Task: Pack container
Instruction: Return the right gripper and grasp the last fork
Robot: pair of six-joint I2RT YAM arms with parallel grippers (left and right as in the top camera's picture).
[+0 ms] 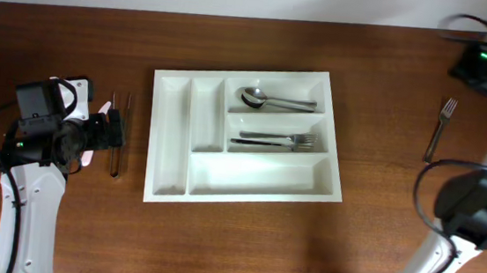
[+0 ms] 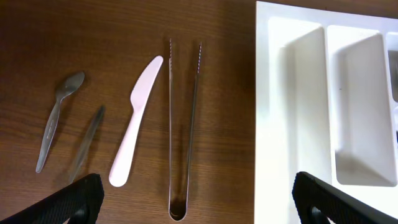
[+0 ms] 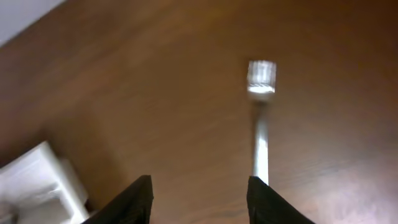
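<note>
My left fingers [image 2: 78,202] stood wide apart, holding nothing, the tongs [image 2: 184,130] lying between them, the white knife [image 2: 134,127] nearer the left tip, the tray [image 2: 292,93] under the right tip. Closing across both tong arms seemed wisest. My right fingers [image 3: 134,202], parted and empty, had the fork [image 3: 261,146] ahead.

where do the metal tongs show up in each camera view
Overhead: the tongs lie on the table just left of the container.
Left wrist: the tongs are at centre, between a white knife and the container's left wall.
Right wrist: not in it.
Shared landmark: the white container. What seems to be its corner shows at the right wrist view's lower left.
</note>
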